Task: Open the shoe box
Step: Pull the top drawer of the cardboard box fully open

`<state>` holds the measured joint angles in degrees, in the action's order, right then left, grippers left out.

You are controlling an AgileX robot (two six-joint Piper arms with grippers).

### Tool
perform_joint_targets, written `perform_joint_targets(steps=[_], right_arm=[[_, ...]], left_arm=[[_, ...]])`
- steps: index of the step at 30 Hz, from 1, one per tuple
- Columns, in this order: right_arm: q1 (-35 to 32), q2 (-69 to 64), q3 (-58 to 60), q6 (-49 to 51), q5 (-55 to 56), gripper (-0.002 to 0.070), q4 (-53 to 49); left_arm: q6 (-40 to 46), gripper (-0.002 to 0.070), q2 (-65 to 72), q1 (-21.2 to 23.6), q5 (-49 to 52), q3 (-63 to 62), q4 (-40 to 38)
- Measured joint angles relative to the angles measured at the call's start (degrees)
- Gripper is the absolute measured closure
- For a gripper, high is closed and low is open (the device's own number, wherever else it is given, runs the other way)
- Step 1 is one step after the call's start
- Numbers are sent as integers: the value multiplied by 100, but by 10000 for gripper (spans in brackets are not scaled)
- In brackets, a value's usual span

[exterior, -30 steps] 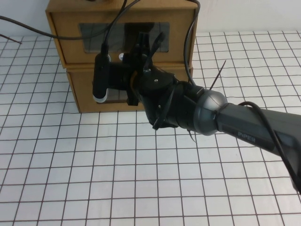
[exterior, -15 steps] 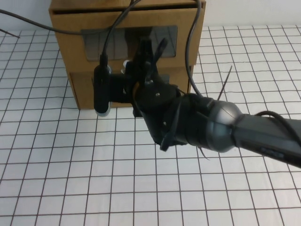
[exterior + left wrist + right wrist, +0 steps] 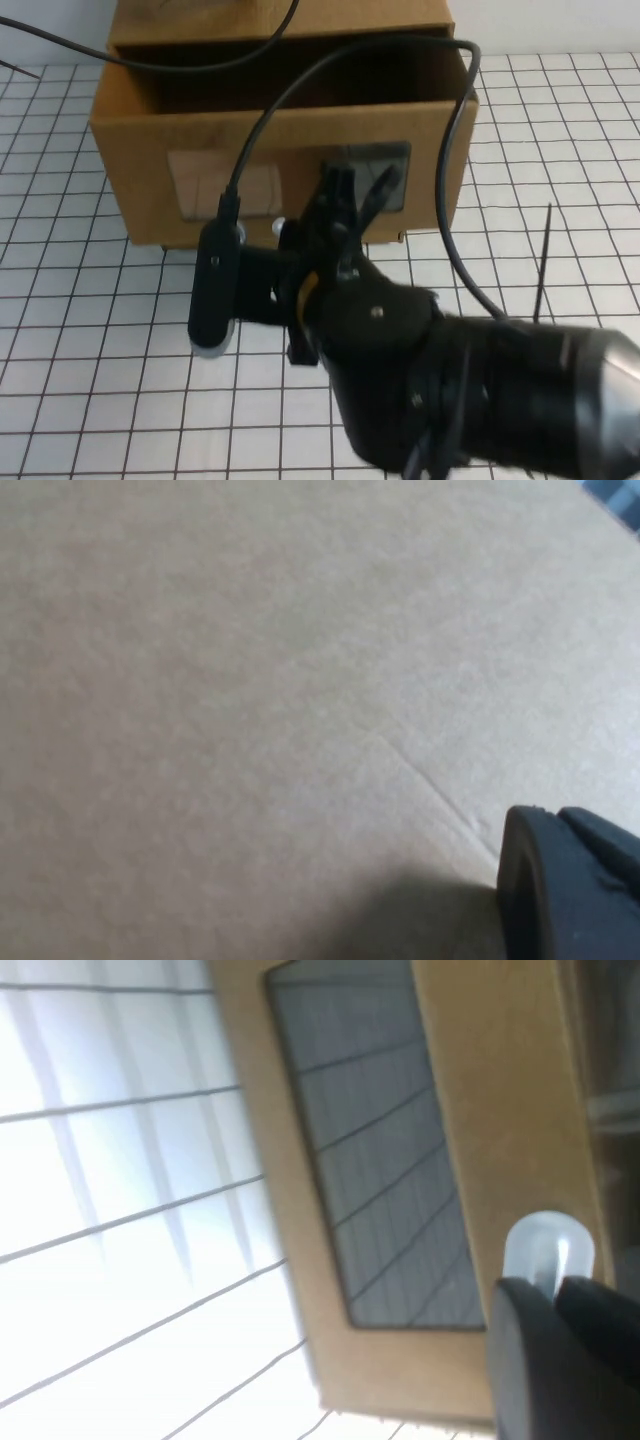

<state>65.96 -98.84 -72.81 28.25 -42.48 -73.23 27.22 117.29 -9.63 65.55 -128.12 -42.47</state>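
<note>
Both jaws at shoe box [image 3: 350,18]; drawer [image 3: 130,150] faces robot.

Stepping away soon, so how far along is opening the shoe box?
Done: the drawer is pulled well out, cavity showing. In hand: the right tool, shut, at the drawer front by the clear knob; the left tool close against cardboard. Left: perhaps a little more pull.

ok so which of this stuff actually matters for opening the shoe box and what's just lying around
For the job:
- shoe box, its drawer pulled out
- clear knob on the drawer front
- right gripper, shut on that knob
- left gripper, close against cardboard

Just there:
- black cables draped over the box
- checked table cover
</note>
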Motion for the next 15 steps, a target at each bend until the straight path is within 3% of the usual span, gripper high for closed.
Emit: perform_joint_targets(steps=[15], right_arm=[[1366,421,545,131,-1180,669,627]], left_arm=[[-48,677,0,-13,15,0,20]])
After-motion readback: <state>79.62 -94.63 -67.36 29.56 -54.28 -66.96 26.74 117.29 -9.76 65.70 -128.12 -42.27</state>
